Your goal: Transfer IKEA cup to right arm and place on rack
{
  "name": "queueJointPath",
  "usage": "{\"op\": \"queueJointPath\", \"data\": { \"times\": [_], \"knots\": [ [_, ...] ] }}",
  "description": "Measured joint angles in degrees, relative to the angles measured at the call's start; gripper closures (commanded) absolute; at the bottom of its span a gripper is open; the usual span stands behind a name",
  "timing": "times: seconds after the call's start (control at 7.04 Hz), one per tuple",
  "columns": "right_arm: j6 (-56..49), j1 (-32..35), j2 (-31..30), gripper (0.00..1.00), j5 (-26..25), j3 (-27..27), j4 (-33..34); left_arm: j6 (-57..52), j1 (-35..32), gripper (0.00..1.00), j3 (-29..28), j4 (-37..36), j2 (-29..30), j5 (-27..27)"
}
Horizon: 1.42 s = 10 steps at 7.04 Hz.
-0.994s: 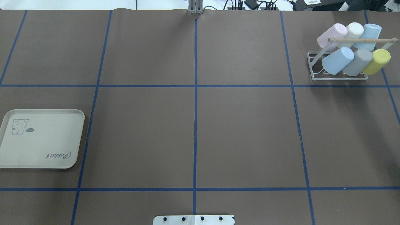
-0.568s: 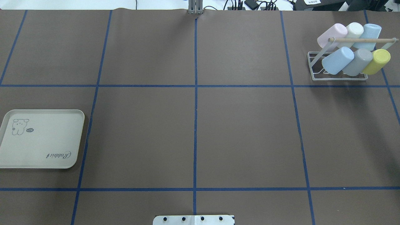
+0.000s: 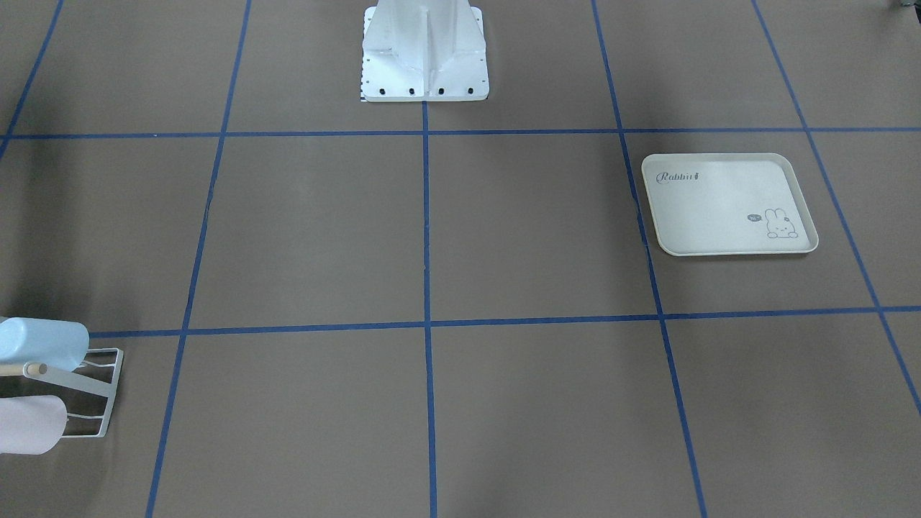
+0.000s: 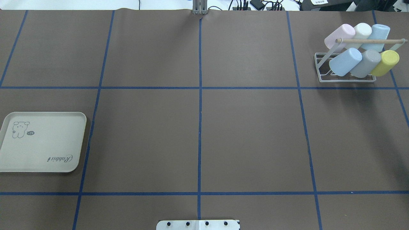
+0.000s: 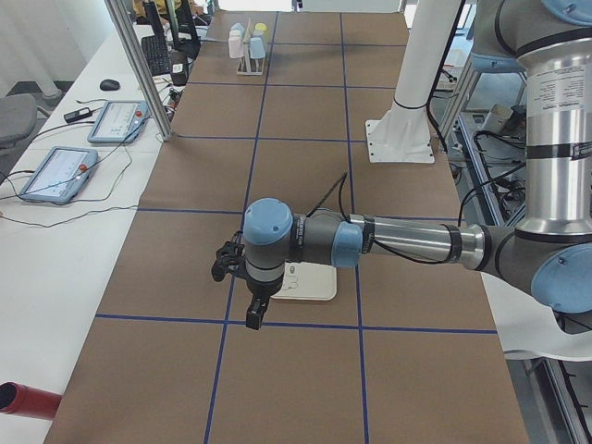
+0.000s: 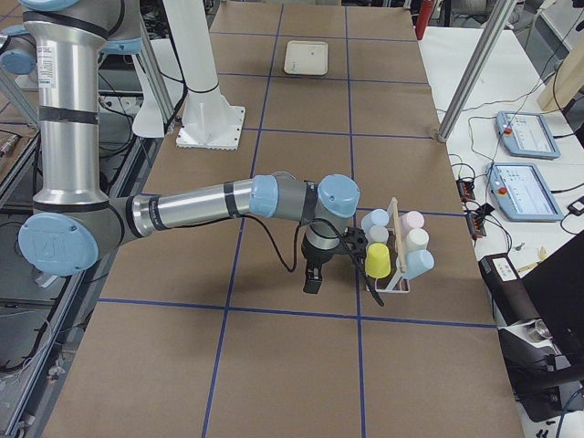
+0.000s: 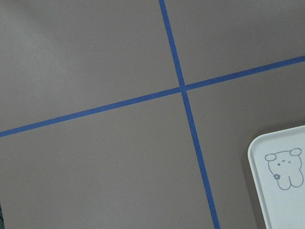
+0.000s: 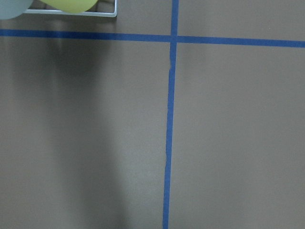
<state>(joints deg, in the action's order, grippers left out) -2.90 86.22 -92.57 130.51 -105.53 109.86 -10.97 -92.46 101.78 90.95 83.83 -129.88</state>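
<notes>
six cups (image 4: pixel 345 62) on rack (image 4: pixel 320 72), none on tray (image 4: pixel 44 143): likely done. my left end effector (image 5: pixel 252 317) and right end effector (image 6: pixel 312 279): can't tell apart or together.

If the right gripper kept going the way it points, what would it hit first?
Probably bare brown paper-covered table near the blue tape line; the right gripper hangs beside the white wire rack, not over it.

Nothing on the table (image 4: pixel 249 134), the rack (image 4: pixel 346 80) included, has visibly changed since earlier.
</notes>
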Motion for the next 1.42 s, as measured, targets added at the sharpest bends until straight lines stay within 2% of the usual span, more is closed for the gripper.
{"op": "queueJointPath", "data": {
  "times": [1.42],
  "knots": [
    [0.03, 0.00, -0.49, 0.00, 1.72, 0.47, -4.16, 0.09, 0.00, 0.00, 0.23, 0.11, 0.02, -0.09]
  ]
}}
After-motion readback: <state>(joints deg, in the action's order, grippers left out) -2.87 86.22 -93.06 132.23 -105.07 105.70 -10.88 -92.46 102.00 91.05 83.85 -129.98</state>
